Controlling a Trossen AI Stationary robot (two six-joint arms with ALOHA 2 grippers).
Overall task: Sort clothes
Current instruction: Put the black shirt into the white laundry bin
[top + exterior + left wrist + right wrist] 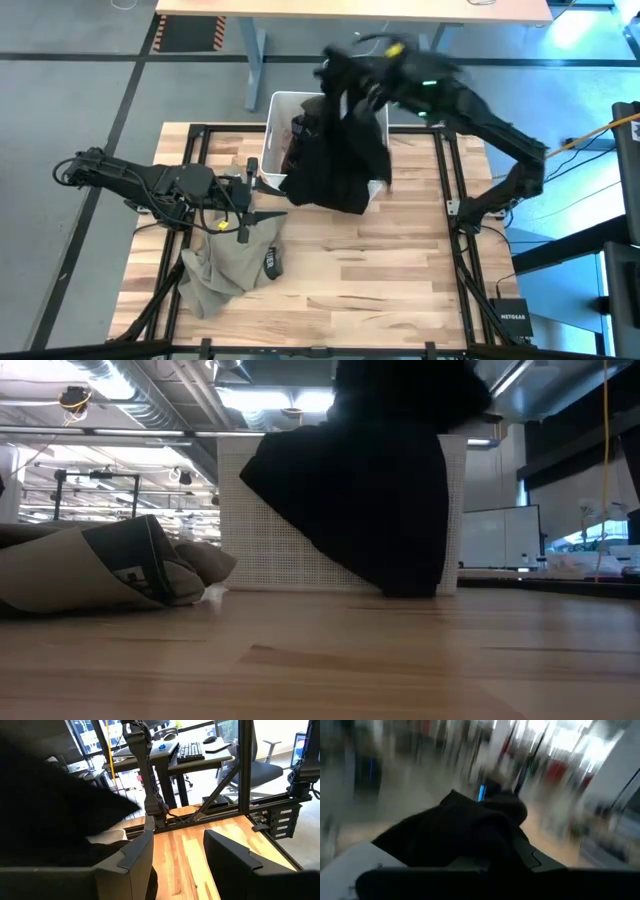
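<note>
Black garment (345,150) held clamped in right gripper (335,72) above bin (277,104), draped over bin's front wall. Step judged: drop into bin. Release called for next. Khaki garment (222,265) lies on surface (380,270) near bin, below left gripper (262,200), fingers spread, empty.

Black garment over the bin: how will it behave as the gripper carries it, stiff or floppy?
Probably very floppy: the black garment hangs in long folds from the right gripper, draping over the white bin. It likely swings and drags, since its hem trails past the rim to the table. Seems light; it bunches easily.
</note>
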